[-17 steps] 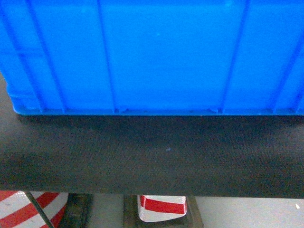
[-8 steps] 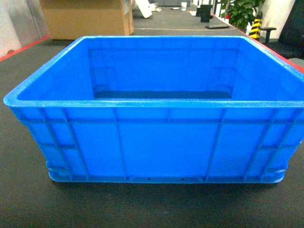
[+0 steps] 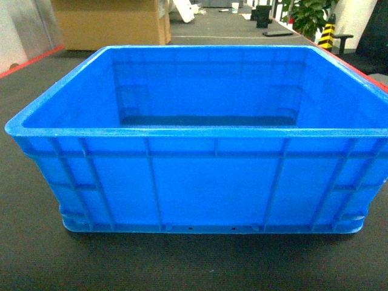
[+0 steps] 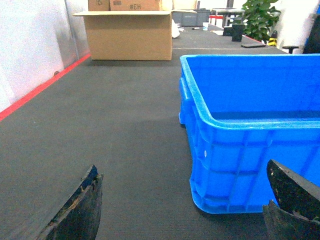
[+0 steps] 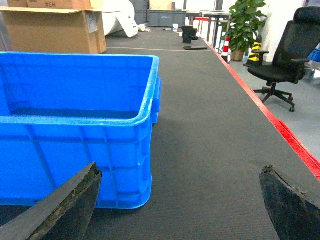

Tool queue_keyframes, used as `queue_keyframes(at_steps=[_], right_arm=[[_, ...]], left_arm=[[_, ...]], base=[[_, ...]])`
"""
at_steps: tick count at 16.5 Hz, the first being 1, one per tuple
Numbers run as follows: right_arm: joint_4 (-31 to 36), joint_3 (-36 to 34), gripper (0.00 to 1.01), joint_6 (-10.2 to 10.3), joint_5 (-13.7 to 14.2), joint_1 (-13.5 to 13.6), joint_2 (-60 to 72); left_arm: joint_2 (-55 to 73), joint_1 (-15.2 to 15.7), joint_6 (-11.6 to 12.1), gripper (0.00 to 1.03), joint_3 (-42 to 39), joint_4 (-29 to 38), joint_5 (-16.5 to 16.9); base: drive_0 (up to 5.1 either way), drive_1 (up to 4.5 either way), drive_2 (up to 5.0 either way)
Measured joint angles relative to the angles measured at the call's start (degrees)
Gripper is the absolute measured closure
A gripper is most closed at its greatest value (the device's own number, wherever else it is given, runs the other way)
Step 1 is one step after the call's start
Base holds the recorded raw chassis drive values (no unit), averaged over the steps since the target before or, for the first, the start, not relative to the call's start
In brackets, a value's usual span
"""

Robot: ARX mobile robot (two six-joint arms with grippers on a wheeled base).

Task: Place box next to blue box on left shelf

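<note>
Dark grey matting (image 3: 36, 254) covers the ground, edged by a red stripe (image 4: 35, 92), and the box (image 3: 200, 182) sits on it, upright and open-topped. Both arms are held low and level, one at each near corner of the box. The left tool (image 4: 185, 210) is spread wide, its fingers (image 4: 82, 207) straddling the box's left corner without touching it. The right tool (image 5: 180, 205) is likewise spread, holding nothing, at the box's right corner. Only fingertips show; the arms themselves are out of sight. Behind the box stand a carton (image 4: 130, 32), a plant (image 5: 245, 25) and a chair (image 5: 287, 55). Its floor is mostly hidden by the near wall.
</note>
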Motion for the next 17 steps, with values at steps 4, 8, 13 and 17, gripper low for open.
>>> queue_keyframes(at_steps=[4, 8, 13, 17], right_arm=[[0.0, 0.0, 0.03, 0.0, 0.0, 0.0, 0.0], [0.0, 0.0, 0.03, 0.0, 0.0, 0.0, 0.0], [0.0, 0.0, 0.03, 0.0, 0.0, 0.0, 0.0], [0.0, 0.0, 0.03, 0.0, 0.0, 0.0, 0.0]], left_arm=[[0.0, 0.0, 0.0, 0.05, 0.0, 0.0, 0.0], [0.0, 0.0, 0.0, 0.05, 0.0, 0.0, 0.0], [0.0, 0.0, 0.0, 0.05, 0.0, 0.0, 0.0], [0.0, 0.0, 0.0, 0.05, 0.0, 0.0, 0.0]], base=[[0.0, 0.00, 0.0], [0.0, 0.00, 0.0], [0.0, 0.00, 0.0], [0.0, 0.00, 0.0]])
